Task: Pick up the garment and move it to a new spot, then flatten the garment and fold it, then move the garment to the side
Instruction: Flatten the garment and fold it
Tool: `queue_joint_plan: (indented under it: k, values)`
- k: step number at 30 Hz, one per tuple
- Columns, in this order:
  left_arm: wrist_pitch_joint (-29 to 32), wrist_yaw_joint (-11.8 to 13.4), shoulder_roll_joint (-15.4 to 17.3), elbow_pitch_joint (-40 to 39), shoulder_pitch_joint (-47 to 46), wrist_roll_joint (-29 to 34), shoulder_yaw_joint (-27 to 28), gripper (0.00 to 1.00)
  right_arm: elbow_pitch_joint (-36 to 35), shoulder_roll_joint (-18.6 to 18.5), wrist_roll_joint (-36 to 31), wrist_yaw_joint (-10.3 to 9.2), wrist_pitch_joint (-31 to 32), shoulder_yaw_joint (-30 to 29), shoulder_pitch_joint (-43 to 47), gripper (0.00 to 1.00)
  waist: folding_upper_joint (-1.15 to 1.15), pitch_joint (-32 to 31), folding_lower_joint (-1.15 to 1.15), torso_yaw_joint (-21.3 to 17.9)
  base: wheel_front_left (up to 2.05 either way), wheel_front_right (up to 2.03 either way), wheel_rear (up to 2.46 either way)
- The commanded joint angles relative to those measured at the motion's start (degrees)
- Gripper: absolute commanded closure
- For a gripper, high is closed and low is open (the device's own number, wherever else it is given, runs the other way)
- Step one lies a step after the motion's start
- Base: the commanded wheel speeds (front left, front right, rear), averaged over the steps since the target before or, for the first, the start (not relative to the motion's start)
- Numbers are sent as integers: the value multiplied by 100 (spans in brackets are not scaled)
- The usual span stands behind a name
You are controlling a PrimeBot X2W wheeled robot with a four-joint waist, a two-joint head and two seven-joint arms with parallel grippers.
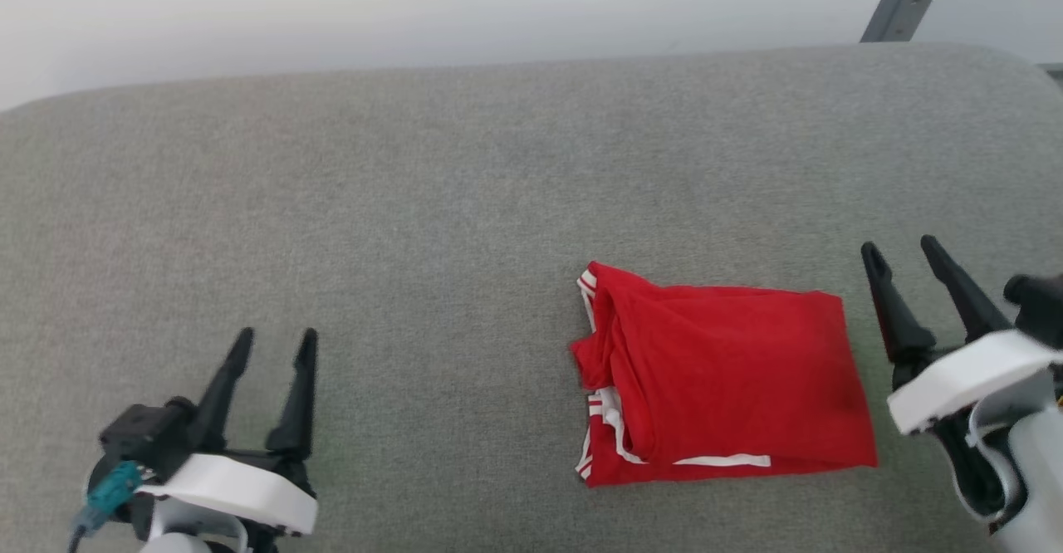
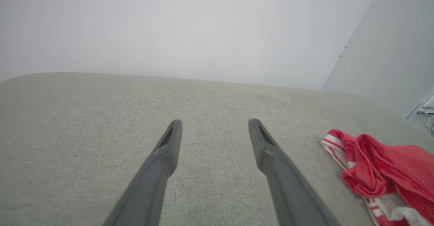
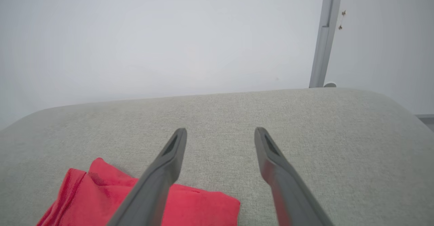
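Nearest the camera, the left gripper (image 1: 276, 335) is seen low on the left with its jaws spread wide and nothing held between them. The right gripper (image 1: 899, 246) is likewise spread wide and empty, and is placed just beside the right edge of the garment (image 1: 731, 370) without touching it. The garment is laid on the grey cushion (image 1: 415, 204), right of centre and towards the near side, folded into a rough rectangle with striped trim showing at its left edge.

It is judged to be light, soft and limp, so sagging and unfolding can be expected if a single layer is lifted. A hold through all the layers at the tidy right edge, closest to the right gripper, is judged best, with the looser left edge supported by the other arm.

Beyond the cushion a pale wall (image 1: 415, 5) is seen, with a grey post (image 1: 893, 1) at the far right.
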Motion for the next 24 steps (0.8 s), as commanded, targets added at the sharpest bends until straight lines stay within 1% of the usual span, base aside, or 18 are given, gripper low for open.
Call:
queue_joint_plan:
  k: [1,4,8,13,17,24]
  values:
    - [-27,7,23,-2,-29,-9,106,0,79,24,-141,-2,-293,56,95,0,0,-91,0,-73,0,0,0]
    - [-28,7,-12,-63,100,65,317,0,162,101,-328,-2,-620,76,174,0,0,-207,0,-139,0,0,0]
    - [-28,7,-49,-189,305,149,636,0,65,236,-625,-2,-736,-151,374,0,0,-353,0,-206,0,0,0]
    - [-27,7,-76,-464,665,282,827,0,-417,459,-919,-2,-738,-629,776,0,0,-423,0,-231,0,0,0]
    - [-28,7,-164,-769,977,367,980,0,-773,562,-1087,-2,-739,-893,1161,0,0,-411,0,-211,0,0,0]
    - [-28,7,-329,-1184,1368,474,1256,0,-1314,643,-1283,-2,-697,-1106,1672,0,0,-313,0,-177,0,0,0]
